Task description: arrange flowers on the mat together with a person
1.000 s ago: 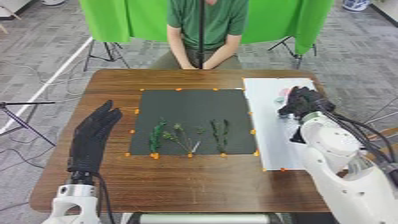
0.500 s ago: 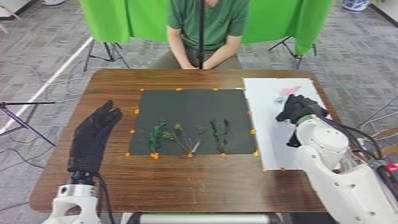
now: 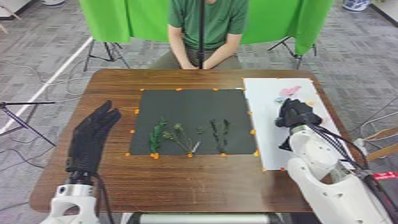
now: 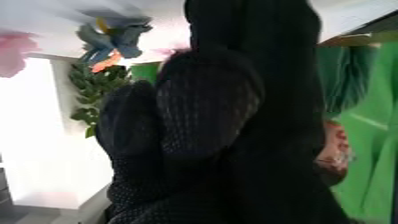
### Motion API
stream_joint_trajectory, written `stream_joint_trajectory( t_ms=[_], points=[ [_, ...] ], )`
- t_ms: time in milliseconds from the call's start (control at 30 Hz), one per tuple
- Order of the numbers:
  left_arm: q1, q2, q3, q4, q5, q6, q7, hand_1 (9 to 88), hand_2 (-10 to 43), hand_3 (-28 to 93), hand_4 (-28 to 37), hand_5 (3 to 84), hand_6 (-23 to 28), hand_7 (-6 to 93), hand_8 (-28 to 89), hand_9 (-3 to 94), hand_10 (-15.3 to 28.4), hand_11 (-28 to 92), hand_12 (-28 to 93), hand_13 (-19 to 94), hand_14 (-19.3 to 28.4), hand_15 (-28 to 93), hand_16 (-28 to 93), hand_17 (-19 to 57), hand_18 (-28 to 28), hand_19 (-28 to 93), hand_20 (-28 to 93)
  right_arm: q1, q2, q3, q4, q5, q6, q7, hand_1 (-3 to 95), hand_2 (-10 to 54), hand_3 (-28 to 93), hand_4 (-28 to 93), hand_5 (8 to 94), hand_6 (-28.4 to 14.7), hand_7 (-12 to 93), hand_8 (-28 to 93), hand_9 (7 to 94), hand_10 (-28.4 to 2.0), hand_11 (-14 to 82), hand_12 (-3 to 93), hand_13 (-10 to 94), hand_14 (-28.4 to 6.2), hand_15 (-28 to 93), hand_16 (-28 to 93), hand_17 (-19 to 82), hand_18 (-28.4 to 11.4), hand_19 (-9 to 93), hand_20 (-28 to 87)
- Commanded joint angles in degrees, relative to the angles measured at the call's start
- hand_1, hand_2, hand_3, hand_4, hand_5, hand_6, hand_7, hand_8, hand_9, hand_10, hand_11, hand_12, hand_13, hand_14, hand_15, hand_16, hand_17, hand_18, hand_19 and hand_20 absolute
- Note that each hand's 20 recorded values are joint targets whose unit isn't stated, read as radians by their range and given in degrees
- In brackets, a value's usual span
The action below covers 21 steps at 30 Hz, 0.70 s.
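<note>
Right hand point(image 3: 298, 115) nearer, sprig tips point(image 3: 178, 127) away

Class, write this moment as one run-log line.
right hand: over white sheet | left hand: left of dark mat, fingers straight | green stems: lying on mat | pink flower: on sheet

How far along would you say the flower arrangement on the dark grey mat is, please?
The thin green leafy stems already lie on the dark rectangular mat. Whether anything is in hand I cannot tell; the black-gloved right hand is over the white rectangular sheet. The pink-petalled flower on that sheet probably remains to be placed.
</note>
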State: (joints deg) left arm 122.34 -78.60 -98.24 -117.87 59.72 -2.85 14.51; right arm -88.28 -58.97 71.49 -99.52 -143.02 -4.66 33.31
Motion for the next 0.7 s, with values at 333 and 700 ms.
stream_joint_trajectory(
  t_ms=[333, 700],
  points=[
    [5.0, 1.22, -5.8, 0.68, 0.53, 4.36, -0.07, 23.2, -4.1, 67, -24.4, 43.8, 3.1, 7.2, -6, 43.2, 12.6, 11, 12, 32, 13.9, 9, 0, 6.4, 8.7, 2, 16, 15.1, -0.1, -8.1, -12.7, 8.1, 2.5, -4.8, 93.8, -9.5, -28, 35, 88.5, 2.6, 16, 7, 93.7, -7.6, 17.1, 26.2, 94, 3.1, 65, 15, 66, -11.3, 93, 30],
    [5.9, -0.26, -5.5, 0.81, 1.29, 5.27, 0.54, 22.8, -4.2, 67, -24.8, 43.6, 2.9, 7.4, -6, 43.3, 12.4, 11, 12, 32, 13.9, 9, 0, 6.4, 8.8, 2, 16, 33.1, -16.6, -31.5, 3.3, 6.7, -5.6, -16.4, 93.6, -9.5, -28, 35, 88.2, 2.9, 16, 7, 93.7, -7.4, 16.8, 26.4, 94, 3.1, 66, 15, 66, -11.9, 93, 34]
  ],
)
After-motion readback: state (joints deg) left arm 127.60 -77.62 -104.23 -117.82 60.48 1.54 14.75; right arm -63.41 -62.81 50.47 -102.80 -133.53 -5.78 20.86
